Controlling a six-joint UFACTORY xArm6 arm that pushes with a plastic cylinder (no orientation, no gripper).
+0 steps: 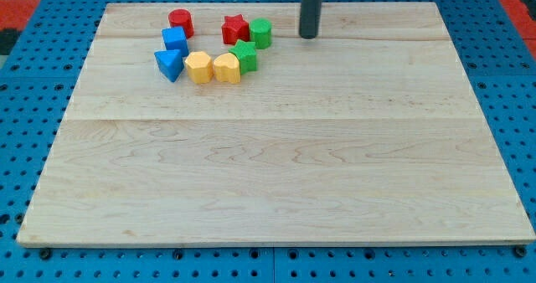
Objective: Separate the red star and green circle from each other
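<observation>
No readable brands, labels or writing anywhere. No hand on this rig, just the dark rod; my tip (308, 37) sat on the wooden tabletop (276, 166) at the far edge, right of the block cluster, touching nothing. Red star (235, 29) and green circle (260, 33) were side by side at the far edge, touching or nearly so; couldn't tell which. Green circle was the nearer of the two to my tip: just left of it with a small gap of bare wood between. Red star sat further left, behind the circle from the tip's side. Green star (245, 55) lay just near of that pair, close under both. Left of the green star, a yellow heart-like block (226, 68) and a yellow hexagon (198, 67) were packed in a row, then a blue triangle (168, 64) at the left end. Blue cube (175, 39) sat just far of the triangle, and a red cylinder (181, 22) was far-left of the cluster, near the cube. All eight blocks crowded the far-left part of the tabletop. Blue pegboard (33, 74) surrounded the tabletop.
</observation>
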